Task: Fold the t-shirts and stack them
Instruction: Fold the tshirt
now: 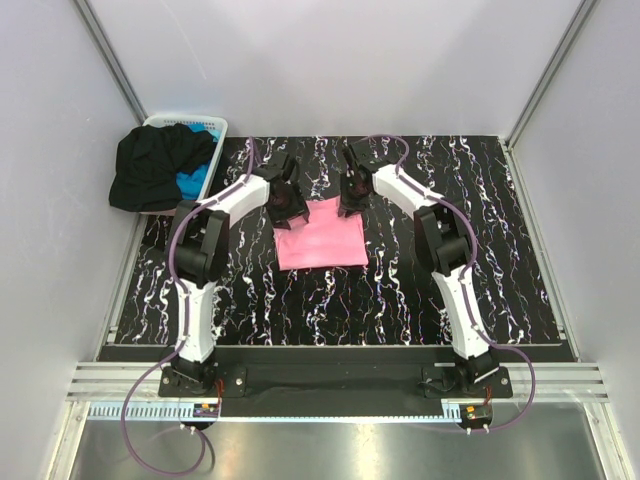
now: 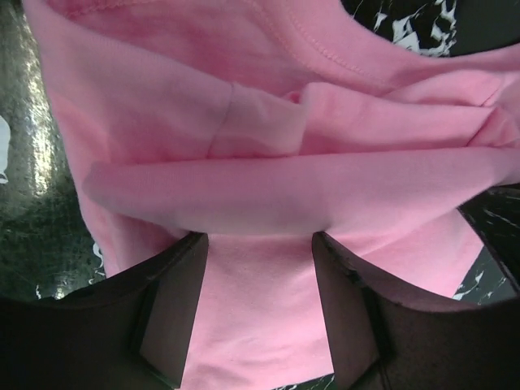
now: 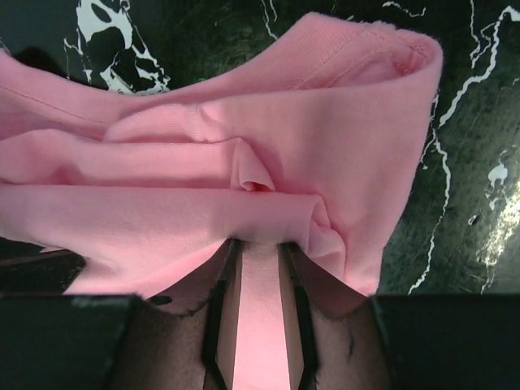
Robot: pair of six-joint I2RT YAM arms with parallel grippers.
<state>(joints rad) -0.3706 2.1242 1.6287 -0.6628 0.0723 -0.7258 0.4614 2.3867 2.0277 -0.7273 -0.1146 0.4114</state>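
top view, pink t-shirt (image 1: pixel 320 250): part-folded, a rough rectangle at the middle of the table (image 1: pixel 450 270), its far edge under both sets of jaws
top view, left jaws and right jaws: side by side at that far edge, one at each corner; their state is not legible from here
top view, black t-shirt (image 1: pixel 150 165): draped over the white basket (image 1: pixel 215 122) at the far left corner, blue t-shirt (image 1: pixel 190 183) showing under it; both well apart from the work, not yet folded
left wrist, left jaws: standing apart, pinching nothing; a rolled fold of the pink t-shirt (image 2: pixel 268 187) runs across the tips, flat cloth visible in the gap
right wrist, right jaws: nearly closed, not gripping the fold of the pink t-shirt (image 3: pixel 284 146) that lies across the tips; a strip of cloth fills the slot, and the cloth puckers at the tips
step, judged: taking the far edge to carry it toward the near edge
doing it well: each side should take every layer of its fold first; then lift both corners together, travel level, lay edge on edge, release once flat
risk: one-sided grip likely gives a skewed fold
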